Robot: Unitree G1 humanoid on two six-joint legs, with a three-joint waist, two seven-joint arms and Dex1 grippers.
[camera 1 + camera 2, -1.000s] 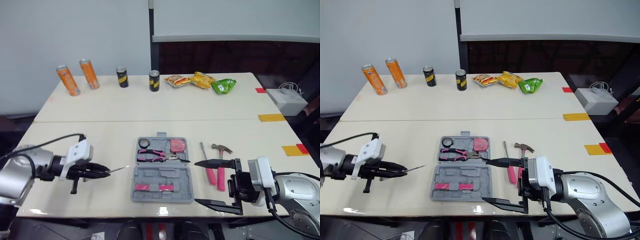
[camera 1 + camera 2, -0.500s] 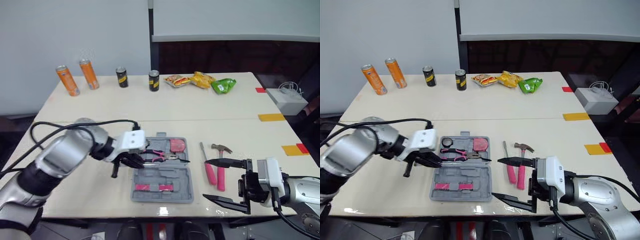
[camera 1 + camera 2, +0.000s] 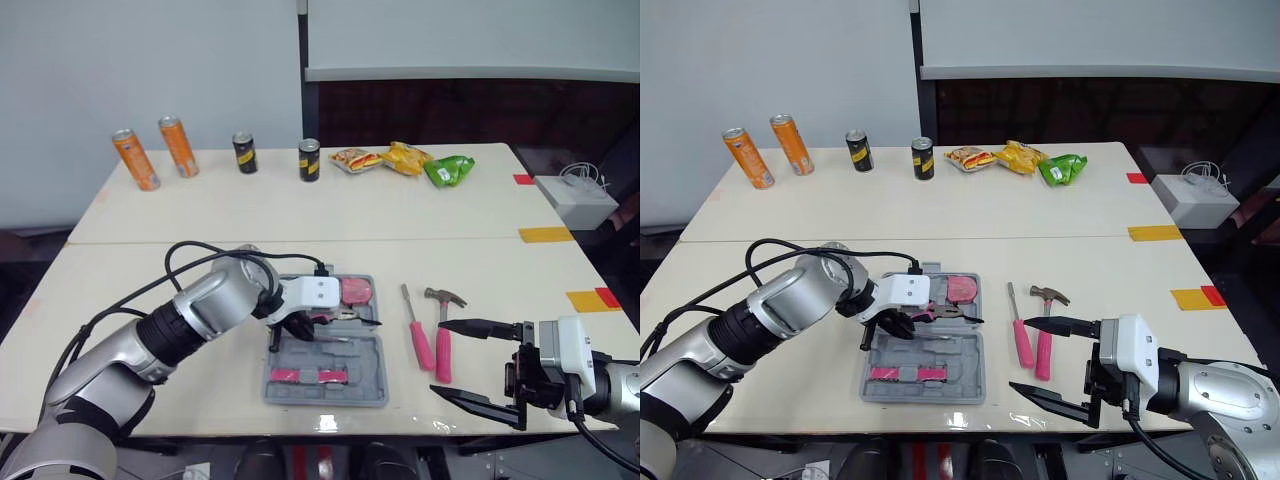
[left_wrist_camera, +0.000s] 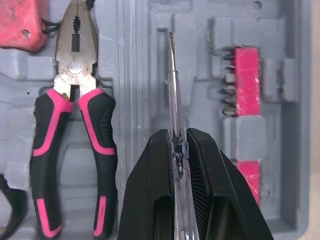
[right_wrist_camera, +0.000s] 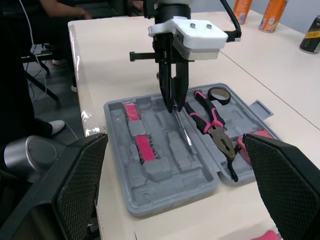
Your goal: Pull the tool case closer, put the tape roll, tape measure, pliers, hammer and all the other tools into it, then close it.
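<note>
Left gripper (image 4: 176,137) was clamped on a clear-handled screwdriver (image 4: 171,85), its blade over the near half of the open tool case (image 3: 325,385), beside pink bits (image 4: 244,80). Far half held pliers (image 4: 75,120), tape measure (image 3: 356,290) and tape roll (image 5: 218,94). Right gripper (image 3: 437,357) was spread wide, empty. Hammer (image 3: 446,297) and pink screwdriver (image 3: 414,335) lay on the table (image 3: 200,290), right of the case.
</note>
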